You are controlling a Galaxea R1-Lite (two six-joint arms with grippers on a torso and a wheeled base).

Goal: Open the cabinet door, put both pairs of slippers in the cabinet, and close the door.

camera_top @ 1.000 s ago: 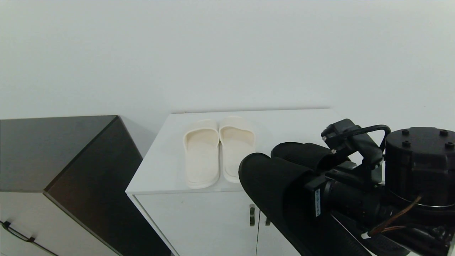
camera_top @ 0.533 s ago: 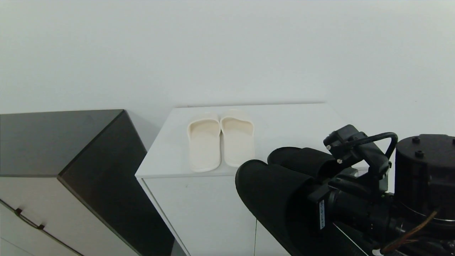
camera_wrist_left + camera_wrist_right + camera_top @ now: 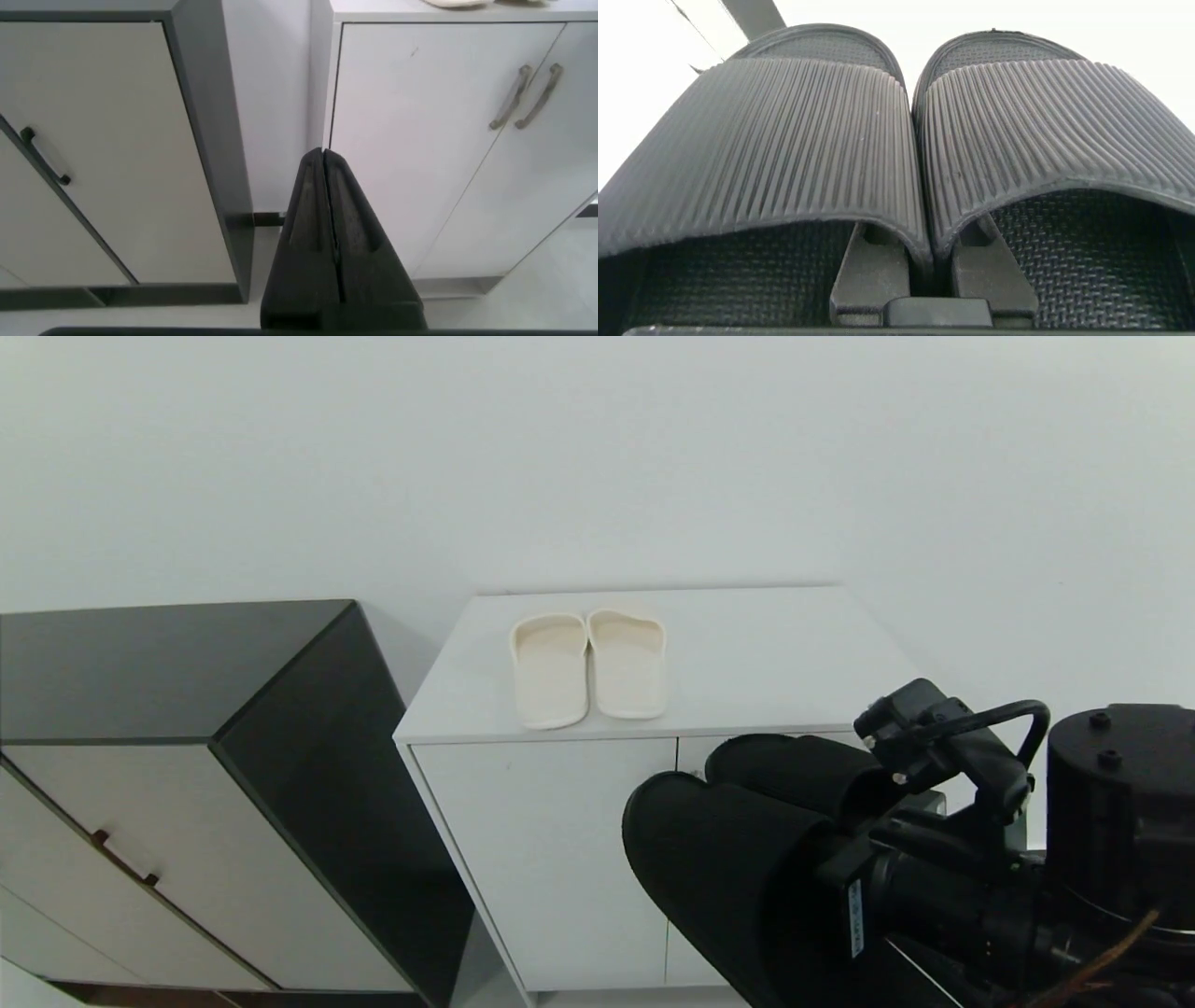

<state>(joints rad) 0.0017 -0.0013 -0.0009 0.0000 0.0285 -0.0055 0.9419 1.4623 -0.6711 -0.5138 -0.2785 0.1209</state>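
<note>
With the right tool [image 3: 924,266] clamped on the black slippers [image 3: 738,821] before the closed white cabinet [image 3: 551,859], cream slippers [image 3: 588,667] lying on its top, the pressed-together left tool [image 3: 325,215] should spread, take a door handle [image 3: 510,97] squarely and pull along the hinge arc.

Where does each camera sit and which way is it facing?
Head view: on the head, facing forward and down at the white cabinet with cream slippers on top; the right arm shows, carrying black slippers.
Left wrist view: low, facing the white cabinet's closed doors and the dark cabinet, past the shut left gripper.
Right wrist view: close along the right gripper, clamped on the black slippers.
Shared: head and left wrist both show both cabinets; head and right wrist, the black slippers.
</note>
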